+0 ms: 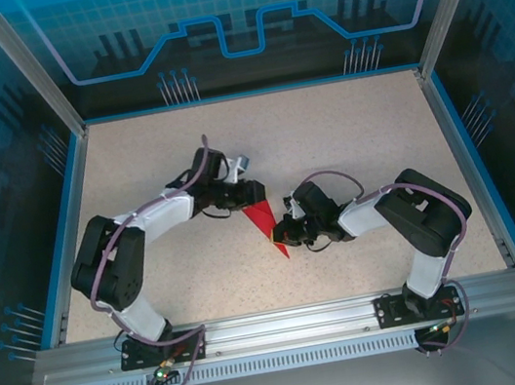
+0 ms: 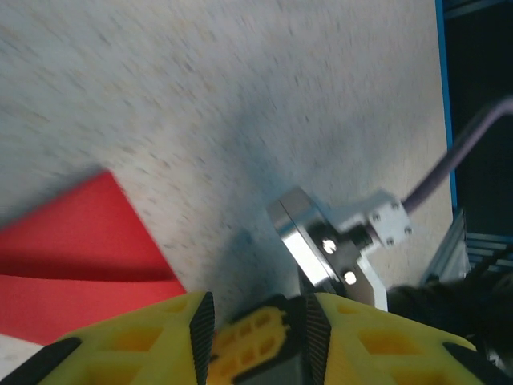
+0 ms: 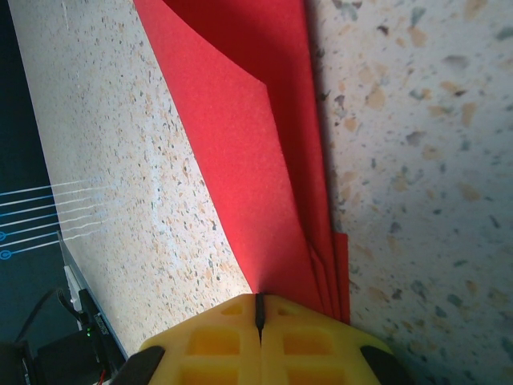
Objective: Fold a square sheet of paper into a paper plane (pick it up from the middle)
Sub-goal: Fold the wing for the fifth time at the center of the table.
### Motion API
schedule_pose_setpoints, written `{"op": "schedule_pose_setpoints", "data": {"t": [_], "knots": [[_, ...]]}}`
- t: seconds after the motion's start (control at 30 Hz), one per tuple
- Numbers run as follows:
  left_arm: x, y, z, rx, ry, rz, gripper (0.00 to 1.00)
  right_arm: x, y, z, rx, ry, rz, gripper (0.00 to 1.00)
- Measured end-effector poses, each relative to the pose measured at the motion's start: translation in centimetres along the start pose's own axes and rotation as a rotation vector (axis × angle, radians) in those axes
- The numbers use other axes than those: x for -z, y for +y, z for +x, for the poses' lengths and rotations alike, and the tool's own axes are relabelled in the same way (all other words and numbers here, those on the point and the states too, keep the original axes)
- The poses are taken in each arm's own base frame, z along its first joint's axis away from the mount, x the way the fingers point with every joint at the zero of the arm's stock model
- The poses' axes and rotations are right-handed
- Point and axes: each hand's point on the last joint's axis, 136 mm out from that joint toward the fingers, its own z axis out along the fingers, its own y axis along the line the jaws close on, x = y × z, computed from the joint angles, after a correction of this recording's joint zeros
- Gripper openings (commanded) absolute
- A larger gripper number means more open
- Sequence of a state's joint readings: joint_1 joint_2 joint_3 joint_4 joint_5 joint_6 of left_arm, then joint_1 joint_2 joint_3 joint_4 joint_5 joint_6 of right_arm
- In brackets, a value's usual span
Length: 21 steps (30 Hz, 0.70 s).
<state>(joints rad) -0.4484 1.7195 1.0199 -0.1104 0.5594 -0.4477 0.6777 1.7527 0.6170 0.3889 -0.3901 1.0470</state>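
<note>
From overhead, shows a thin bright red paper wedge (image 1: 265,226), folded narrow and pointed, flat near the middle of a speckled beige tabletop (image 1: 357,136), broad end away from the arm bases, point toward them and slightly to the right. Places the left gripper (image 1: 250,197) at the broad end and the right gripper (image 1: 285,237) reaching across from the right to the left edge, near the point. From the left wrist, somewhat blurred, finds the left gripper (image 2: 258,303) with its yellow fingers (image 2: 160,341) parted by a moderate gap, black pads facing each other, nothing red between them. Puts the bright red paper wedge (image 2: 80,249) at the lower left of that view, beside those fingers, with one dark crease shadow across it. Catches also a silver metal disc on a white bracket (image 2: 321,249), with a purple cable, just beyond the fingertips. From the right wrist, finds the right gripper (image 3: 258,303) closed tight, yellow fingers (image 3: 216,341) meeting in a thin dark seam, tips right at the narrowing end of the bright red paper wedge (image 3: 256,160). Shows several stacked red layers fanned along the right edge there, and an upper flap with a slanted edge above. Cannot tell whether those closed tips pinch the paper or merely press on it.
</note>
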Motion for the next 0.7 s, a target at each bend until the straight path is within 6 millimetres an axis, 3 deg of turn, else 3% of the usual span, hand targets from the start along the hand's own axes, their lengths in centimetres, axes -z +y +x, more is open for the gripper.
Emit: {"op": "schedule_pose_setpoints", "data": {"t": [0.1,0.43,0.7], "knots": [[-1.5,0.1,1.5,0.017,0.051,0.005,0.38,0.0,0.0,0.0,0.0,0.0,0.0,0.02],[-4.5,4.8,3.8,0.113,0.123,-0.07,0.36,0.0,0.0,0.0,0.001,-0.001,-0.001,0.03],[-4.6,5.1,3.8,0.132,0.122,-0.077,0.34,0.7,-0.2,0.2,-0.006,-0.012,0.038,0.05]]}}
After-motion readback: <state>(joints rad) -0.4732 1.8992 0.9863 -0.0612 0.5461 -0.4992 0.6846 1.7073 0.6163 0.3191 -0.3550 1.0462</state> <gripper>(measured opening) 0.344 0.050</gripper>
